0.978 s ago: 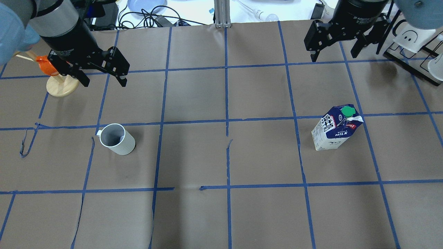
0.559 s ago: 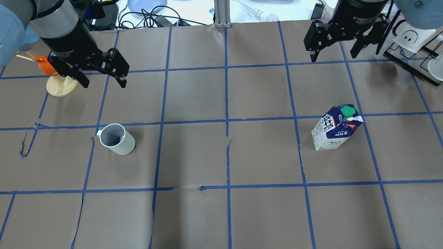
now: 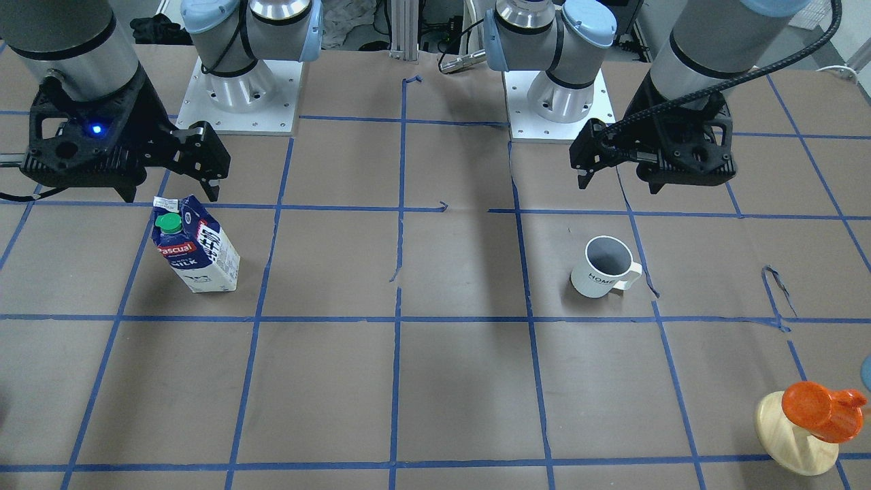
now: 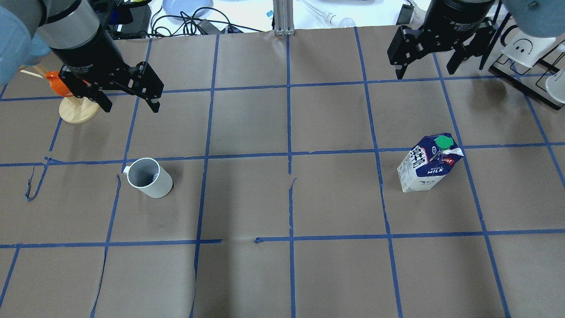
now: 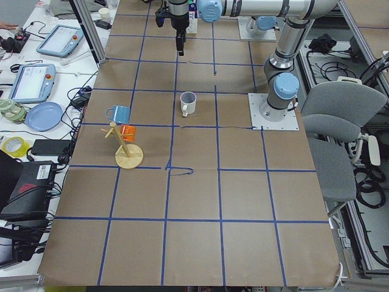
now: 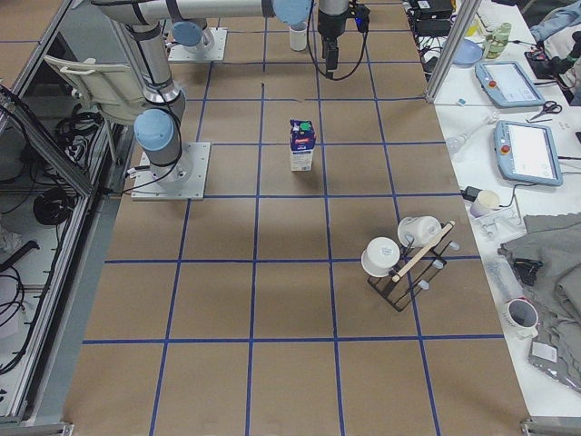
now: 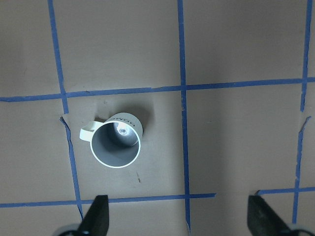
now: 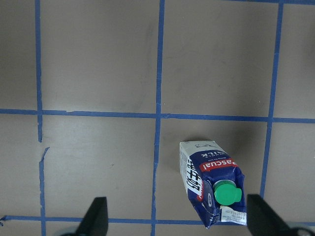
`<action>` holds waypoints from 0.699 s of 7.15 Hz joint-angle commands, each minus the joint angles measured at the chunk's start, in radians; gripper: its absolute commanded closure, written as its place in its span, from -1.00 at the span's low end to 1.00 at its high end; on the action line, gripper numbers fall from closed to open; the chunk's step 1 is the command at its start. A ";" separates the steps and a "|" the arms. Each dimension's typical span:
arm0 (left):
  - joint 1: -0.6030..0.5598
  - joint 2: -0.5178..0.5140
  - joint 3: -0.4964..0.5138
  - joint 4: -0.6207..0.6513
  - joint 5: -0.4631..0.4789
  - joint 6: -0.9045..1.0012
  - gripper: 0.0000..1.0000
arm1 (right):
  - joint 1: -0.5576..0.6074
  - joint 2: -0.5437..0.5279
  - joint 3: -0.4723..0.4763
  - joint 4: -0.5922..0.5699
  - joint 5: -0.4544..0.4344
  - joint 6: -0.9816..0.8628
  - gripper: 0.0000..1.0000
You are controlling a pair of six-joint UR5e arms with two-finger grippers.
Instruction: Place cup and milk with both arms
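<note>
One cup (image 4: 148,179), one milk (image 4: 426,170), one wooden stand (image 4: 79,110), seemingly two white rack mugs (image 6: 381,256).

Light: bright, even and diffuse, from above, in all six views.
Tabletop (image 4: 247,123): matte brown, evenly lit.
Shadows: short and soft-edged, hugging cup (image 7: 115,147) and milk (image 8: 209,189). Broad, faint dark bands lie across the tabletop.
Highlight: one small glint at the cup's bottom.
Blue lamp (image 3: 96,128): a small bright dot on the front view's left.
Overhead view: white bench (image 4: 318,13) beyond the tabletop is nearly blown out. Arm cap (image 4: 11,42) at the left corner is large and blurred.
Wrist views: sharp at the tabletop. Fingertips (image 7: 97,216) of left hand (image 7: 179,223) and right hand (image 8: 177,223) are out of focus at the bottom edge.
Side views: small, with fine detail lost at the far end.
</note>
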 commanded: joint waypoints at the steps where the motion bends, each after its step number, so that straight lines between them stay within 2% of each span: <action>1: 0.001 0.000 0.000 0.000 0.000 0.000 -1.00 | 0.000 0.000 0.000 0.000 0.000 0.000 -1.00; 5: 0.004 0.005 -0.005 -0.005 -0.001 0.001 -1.00 | -0.002 0.000 0.000 0.000 0.002 0.002 -1.00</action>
